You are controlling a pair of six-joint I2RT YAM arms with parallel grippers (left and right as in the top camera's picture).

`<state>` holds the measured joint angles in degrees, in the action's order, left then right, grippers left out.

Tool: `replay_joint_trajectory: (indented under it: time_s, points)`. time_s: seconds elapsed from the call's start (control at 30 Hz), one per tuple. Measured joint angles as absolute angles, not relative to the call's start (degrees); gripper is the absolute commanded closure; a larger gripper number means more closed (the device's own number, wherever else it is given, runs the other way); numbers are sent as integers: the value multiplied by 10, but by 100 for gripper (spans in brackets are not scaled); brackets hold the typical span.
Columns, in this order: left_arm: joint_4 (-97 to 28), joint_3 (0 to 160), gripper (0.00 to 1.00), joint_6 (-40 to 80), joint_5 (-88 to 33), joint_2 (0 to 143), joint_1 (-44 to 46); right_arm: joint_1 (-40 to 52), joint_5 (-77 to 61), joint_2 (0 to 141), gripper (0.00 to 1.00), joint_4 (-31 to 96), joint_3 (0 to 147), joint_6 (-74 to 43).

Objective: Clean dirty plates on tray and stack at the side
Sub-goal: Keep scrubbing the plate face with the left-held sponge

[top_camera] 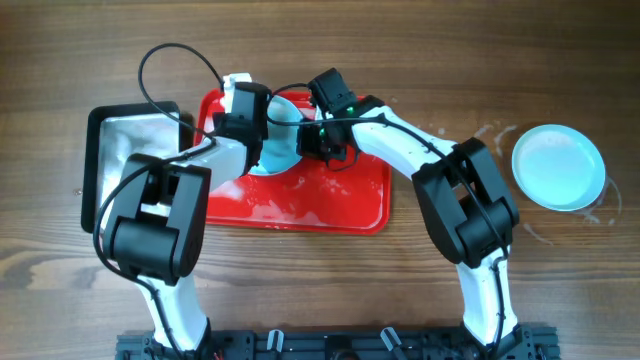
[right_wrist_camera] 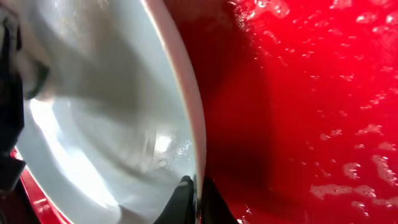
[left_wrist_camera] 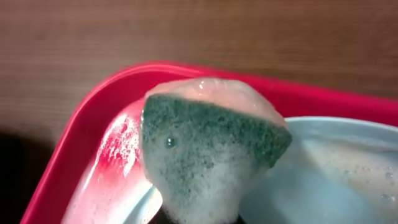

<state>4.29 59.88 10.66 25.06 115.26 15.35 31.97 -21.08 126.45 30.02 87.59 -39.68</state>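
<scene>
Overhead, count: two plates showed. A tilted plate [top_camera: 280, 145] sat on the one red tray [top_camera: 340, 205], and a second plate [top_camera: 558, 167] lay flat on the tabletop [top_camera: 400, 290], well apart to the right. One metal tray [top_camera: 120, 150] lay just beside the red tray.
Overhead, hidden: the left gripper [top_camera: 255, 120] and right gripper [top_camera: 312, 138] covered their own jaws.
Left wrist: one foamy green sponge [left_wrist_camera: 205, 155] was pinched in the left jaws, beside the tilted plate.
Right wrist: the right jaws pinched that plate's rim between two fingertips [right_wrist_camera: 183, 202], and foam flecked the tray.
</scene>
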Motion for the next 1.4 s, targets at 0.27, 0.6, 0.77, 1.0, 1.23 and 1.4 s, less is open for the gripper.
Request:
replay_joint_trajectory:
  time_s: [0.27, 0.6, 0.77, 1.0, 1.23, 1.4]
  points:
    - [-208, 635, 96, 259, 222, 1119, 148, 316, -217, 1265, 96, 306, 876, -392]
    - [-411, 668, 96, 204, -31, 1097, 137, 314, -225, 1265, 96, 309, 875, -392]
    - [-436, 701, 96, 164, -124, 1119, 130, 310, -230, 1265, 96, 317, 875, -392]
    - [-396, 747, 96, 165, -191, 1155, 116, 310, -230, 1265, 96, 317, 875, -392]
    - [-401, 747, 96, 246, -222, 1159, 44, 309, -232, 1265, 96, 318, 875, -392]
    - [-408, 747, 96, 283, -238, 1161, 4, 309, -232, 1265, 96, 317, 875, -392]
